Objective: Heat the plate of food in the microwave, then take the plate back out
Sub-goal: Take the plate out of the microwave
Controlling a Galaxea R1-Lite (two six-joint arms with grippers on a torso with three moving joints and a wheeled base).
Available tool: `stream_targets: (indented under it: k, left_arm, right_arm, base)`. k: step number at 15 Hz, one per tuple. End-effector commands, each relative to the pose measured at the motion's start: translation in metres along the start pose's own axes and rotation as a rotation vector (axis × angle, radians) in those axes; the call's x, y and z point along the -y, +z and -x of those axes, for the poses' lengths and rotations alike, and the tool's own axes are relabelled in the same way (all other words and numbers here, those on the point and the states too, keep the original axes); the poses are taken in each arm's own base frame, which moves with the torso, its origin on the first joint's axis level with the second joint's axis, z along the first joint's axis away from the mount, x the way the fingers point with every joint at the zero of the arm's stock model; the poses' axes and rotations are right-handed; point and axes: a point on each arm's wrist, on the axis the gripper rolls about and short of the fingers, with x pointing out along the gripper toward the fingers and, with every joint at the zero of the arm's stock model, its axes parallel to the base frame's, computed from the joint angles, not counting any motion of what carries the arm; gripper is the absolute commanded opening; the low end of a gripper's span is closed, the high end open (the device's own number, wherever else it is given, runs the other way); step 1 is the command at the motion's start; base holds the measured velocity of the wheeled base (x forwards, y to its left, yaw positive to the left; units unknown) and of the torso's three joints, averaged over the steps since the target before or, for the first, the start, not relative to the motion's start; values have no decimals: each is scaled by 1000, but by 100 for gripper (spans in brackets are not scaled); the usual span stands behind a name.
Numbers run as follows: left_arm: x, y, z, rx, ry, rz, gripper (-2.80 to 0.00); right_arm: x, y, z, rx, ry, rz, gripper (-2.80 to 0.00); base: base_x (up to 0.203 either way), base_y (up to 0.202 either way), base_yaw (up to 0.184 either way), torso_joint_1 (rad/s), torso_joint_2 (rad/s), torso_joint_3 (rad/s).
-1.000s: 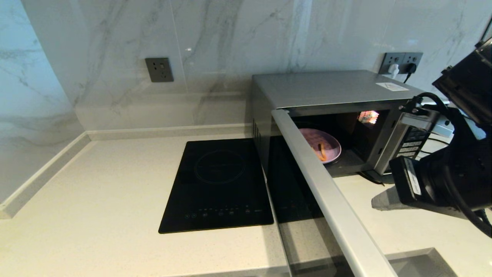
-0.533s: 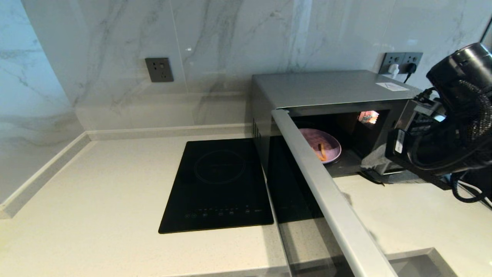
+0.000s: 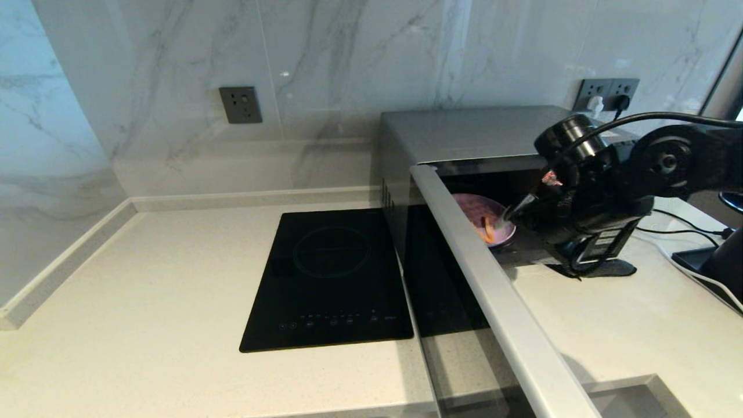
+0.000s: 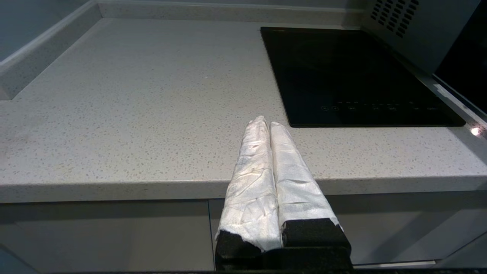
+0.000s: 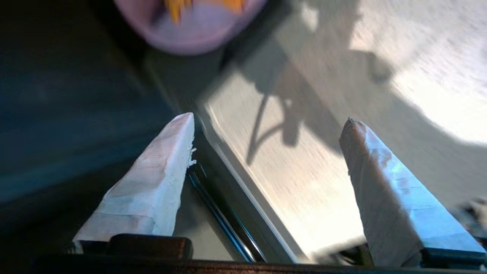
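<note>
The silver-grey microwave [image 3: 487,132] stands on the counter with its door [image 3: 493,290] swung wide open toward me. Inside sits the lilac plate of food [image 3: 479,213] with orange fries on it; the chicken piece is hidden. The plate [image 5: 198,28] also shows blurred in the right wrist view, ahead of the fingers. My right gripper [image 3: 514,213] is at the cavity mouth, right beside the plate's right rim, and it is open [image 5: 268,121] with nothing between its fingers. My left gripper [image 4: 265,122] is shut and empty, parked at the counter's front edge.
A black induction hob [image 3: 331,278] lies left of the microwave. Wall sockets [image 3: 606,93] with plugs sit behind the microwave, and cables [image 3: 679,229] trail across the counter at right. The open door's silver edge juts out over the counter front.
My right arm has swung left from the right side, past the button panel, bringing its gripper to the cavity mouth next to the plate. The plate and door have stayed put.
</note>
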Motion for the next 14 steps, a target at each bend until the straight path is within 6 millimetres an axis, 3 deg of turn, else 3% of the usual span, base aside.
stream_targets:
  k: [1,5,14]
  left_arm:
    - [0,0,0,-1,1,1,-280]
    - [0,0,0,-1,1,1,-280]
    - [0,0,0,-1,1,1,-280]
  right_arm:
    - [-1,16,-37,21,-51,-82,0]
    - [5,49,-53,64,-46,-205,0]
    - [10,50,-106,-1,-78,-229,0]
  base:
    - [0,0,0,0,0,0]
    - [0,0,0,0,0,0]
    - [0,0,0,0,0,0]
